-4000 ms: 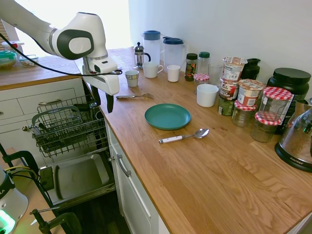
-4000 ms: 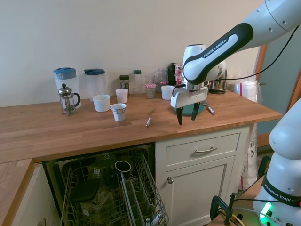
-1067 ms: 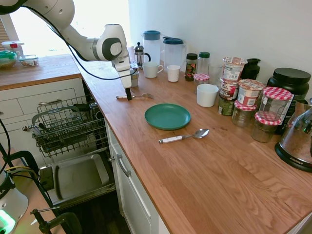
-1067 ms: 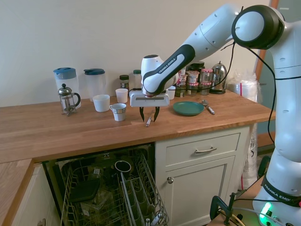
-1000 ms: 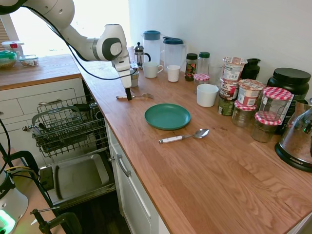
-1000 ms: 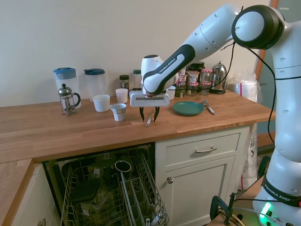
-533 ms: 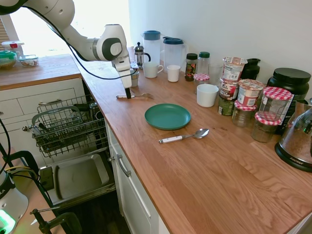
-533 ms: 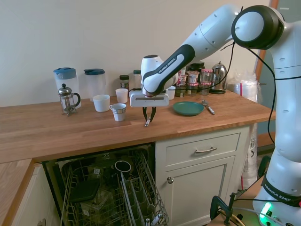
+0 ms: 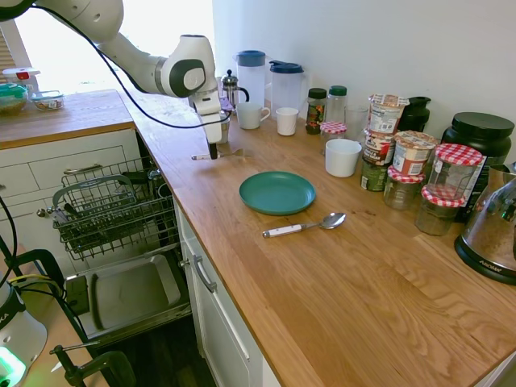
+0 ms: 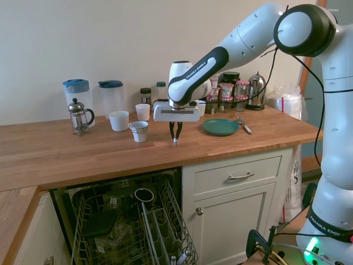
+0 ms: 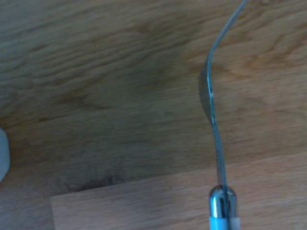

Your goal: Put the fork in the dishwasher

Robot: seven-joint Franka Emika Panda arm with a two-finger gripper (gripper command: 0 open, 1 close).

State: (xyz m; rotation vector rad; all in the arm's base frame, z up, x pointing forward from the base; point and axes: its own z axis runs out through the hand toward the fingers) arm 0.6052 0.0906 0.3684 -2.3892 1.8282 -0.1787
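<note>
The slim silver fork [image 9: 199, 156] hangs just above the wooden counter [image 9: 322, 290], near its edge over the dishwasher. My gripper [image 9: 213, 151] points straight down and is shut on the fork's middle. In the second exterior view the gripper [image 10: 175, 136] pinches the fork [image 10: 175, 142], whose end pokes out below the fingers. The wrist view shows the fork [image 11: 215, 129] as a thin curved metal strip over the wood grain. The dishwasher stands open below, with its dark wire rack [image 9: 105, 211] pulled out and its grey door panel [image 9: 129, 294] dropped flat. The rack [image 10: 127, 226] holds some dishes.
A teal plate [image 9: 276, 192] and a white-handled spoon [image 9: 302, 226] lie to the right of the gripper. A small patterned cup [image 10: 139, 131], white mugs, a French press [image 10: 80, 116], jugs and jars stand along the wall. White drawers [image 10: 234, 176] flank the dishwasher.
The gripper came over from the counter edge, went down around the fork, and its fingers shut on it. The fork is now lifted slightly off the counter.
</note>
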